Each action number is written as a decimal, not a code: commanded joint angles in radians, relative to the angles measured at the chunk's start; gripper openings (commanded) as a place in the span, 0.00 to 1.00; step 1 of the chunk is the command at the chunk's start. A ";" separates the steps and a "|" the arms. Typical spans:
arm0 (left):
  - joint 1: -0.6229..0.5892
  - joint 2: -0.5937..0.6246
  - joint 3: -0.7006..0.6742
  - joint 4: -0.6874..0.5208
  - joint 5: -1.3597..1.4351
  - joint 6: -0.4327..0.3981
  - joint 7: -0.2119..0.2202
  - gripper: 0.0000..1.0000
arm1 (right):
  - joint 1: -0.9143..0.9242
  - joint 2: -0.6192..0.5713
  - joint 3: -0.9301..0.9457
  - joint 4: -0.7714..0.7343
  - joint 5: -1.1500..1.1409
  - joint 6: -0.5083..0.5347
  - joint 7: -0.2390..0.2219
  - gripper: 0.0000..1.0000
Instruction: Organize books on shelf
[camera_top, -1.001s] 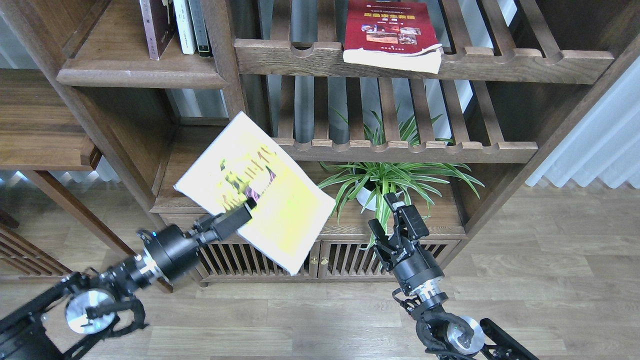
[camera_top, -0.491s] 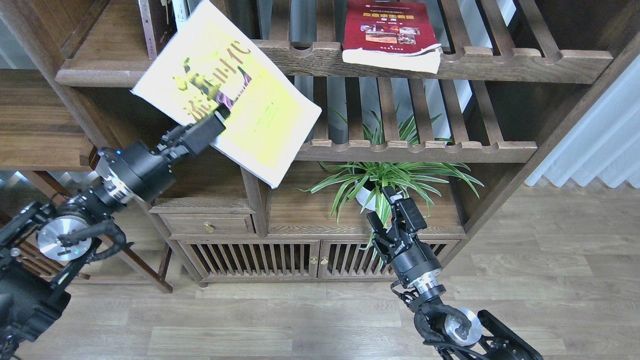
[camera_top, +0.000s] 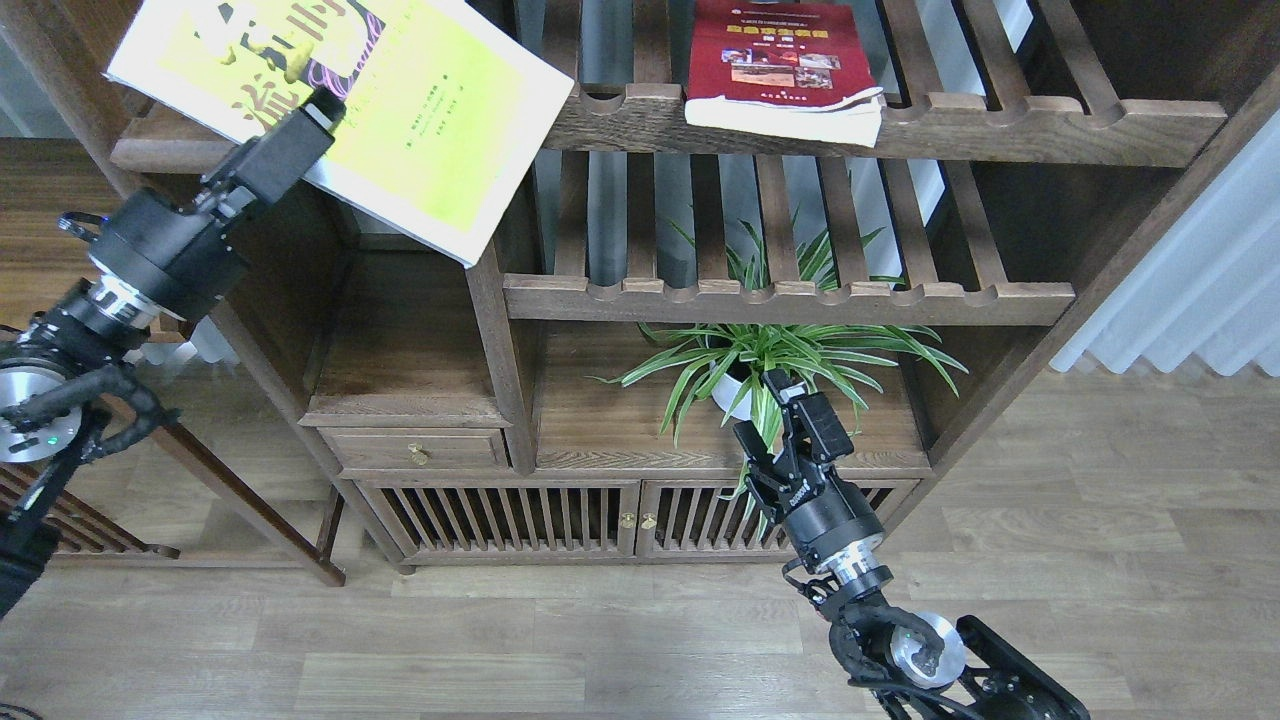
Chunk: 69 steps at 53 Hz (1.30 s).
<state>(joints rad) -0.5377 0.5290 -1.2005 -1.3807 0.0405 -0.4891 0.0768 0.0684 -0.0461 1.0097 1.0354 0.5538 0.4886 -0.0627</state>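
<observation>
Head view: my left gripper (camera_top: 318, 108) is clamped on the yellow-green book (camera_top: 400, 110), holding it tilted in front of the shelf (camera_top: 170, 150) at upper left. I judge this the carrying step; next the book needs turning upright and lifting past that board. The red book (camera_top: 785, 65) lies flat on the slatted rack (camera_top: 1000, 125), overhanging its front rail. My right gripper (camera_top: 785, 420) hangs empty, jaws parted, before the plant (camera_top: 790, 350) in the lower bay.
</observation>
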 joint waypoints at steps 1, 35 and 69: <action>-0.033 0.031 -0.013 0.000 -0.025 0.000 0.000 0.10 | 0.002 0.002 0.000 0.000 -0.003 0.000 0.000 0.98; -0.189 0.308 -0.024 0.012 -0.241 0.000 -0.002 0.12 | 0.027 0.008 -0.002 0.000 -0.006 0.000 0.000 0.98; -0.263 0.661 0.091 0.034 -0.335 0.000 0.006 0.17 | 0.039 0.009 0.000 -0.005 -0.005 0.000 0.000 0.98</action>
<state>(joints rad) -0.8001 1.1386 -1.1386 -1.3508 -0.3020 -0.4886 0.0804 0.1069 -0.0352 1.0073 1.0330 0.5489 0.4887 -0.0629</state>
